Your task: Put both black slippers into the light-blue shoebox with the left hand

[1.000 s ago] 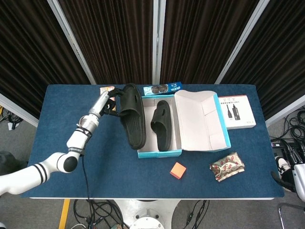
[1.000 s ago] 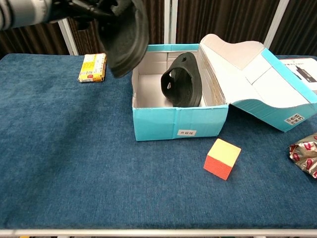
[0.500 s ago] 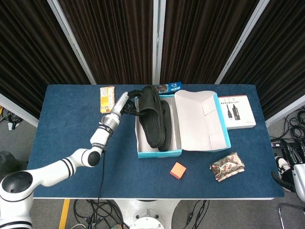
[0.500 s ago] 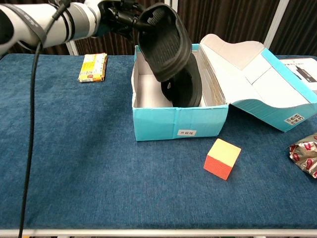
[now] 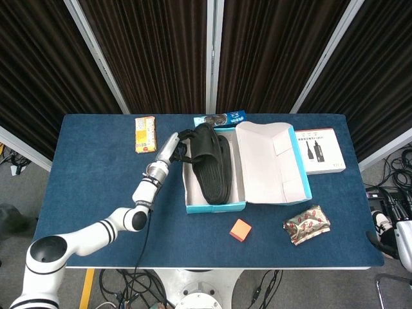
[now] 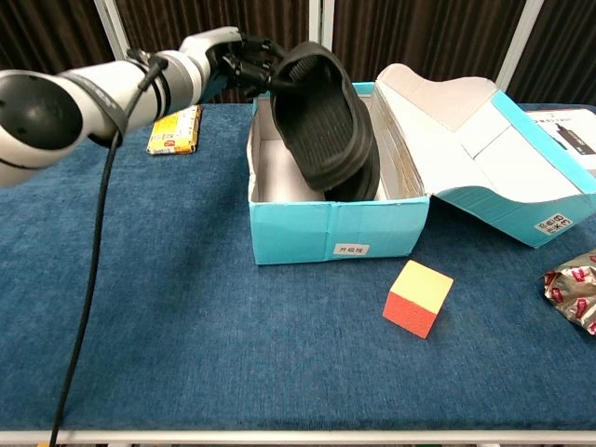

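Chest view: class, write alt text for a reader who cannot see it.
The robot's left hand holds a black slipper tilted, footbed facing the camera, in the open light-blue shoebox. An orange-and-yellow block sits in front on the blue table.

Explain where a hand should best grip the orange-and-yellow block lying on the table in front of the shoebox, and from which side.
Grip the orange-and-yellow block across two opposite flat side faces, coming from above. It sits alone on the blue table, clear of the light-blue shoebox, so fingers can likely drop down either side. It lies turned cornerwise to the table edge, so the hand should rotate to match.
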You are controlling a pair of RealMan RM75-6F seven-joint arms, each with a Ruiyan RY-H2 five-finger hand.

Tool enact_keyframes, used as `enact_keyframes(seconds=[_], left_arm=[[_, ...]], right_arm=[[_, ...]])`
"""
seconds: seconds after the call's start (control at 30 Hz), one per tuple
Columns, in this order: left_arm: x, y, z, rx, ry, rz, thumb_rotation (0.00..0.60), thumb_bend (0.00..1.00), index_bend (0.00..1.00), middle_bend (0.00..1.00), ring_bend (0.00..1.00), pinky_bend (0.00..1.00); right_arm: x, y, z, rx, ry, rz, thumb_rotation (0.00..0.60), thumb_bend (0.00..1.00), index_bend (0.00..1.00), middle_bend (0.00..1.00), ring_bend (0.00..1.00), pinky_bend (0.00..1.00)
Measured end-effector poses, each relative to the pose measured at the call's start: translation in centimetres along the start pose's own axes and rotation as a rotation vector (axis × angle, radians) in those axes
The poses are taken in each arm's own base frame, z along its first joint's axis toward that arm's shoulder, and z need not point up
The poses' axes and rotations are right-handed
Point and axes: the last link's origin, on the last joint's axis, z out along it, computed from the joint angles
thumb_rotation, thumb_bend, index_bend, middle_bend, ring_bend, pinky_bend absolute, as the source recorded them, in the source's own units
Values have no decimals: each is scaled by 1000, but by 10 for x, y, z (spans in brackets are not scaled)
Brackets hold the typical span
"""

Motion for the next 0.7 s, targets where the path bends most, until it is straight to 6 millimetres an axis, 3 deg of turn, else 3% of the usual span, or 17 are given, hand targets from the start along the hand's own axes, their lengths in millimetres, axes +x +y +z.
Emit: enact_keyframes(seconds=[0.7], left_arm=[[-19, -26, 2, 3, 23, 76, 600, 0, 555, 549, 700, 124]], right_arm=[[1, 1, -2, -2, -1, -3, 600, 99, 59, 178, 0, 57]])
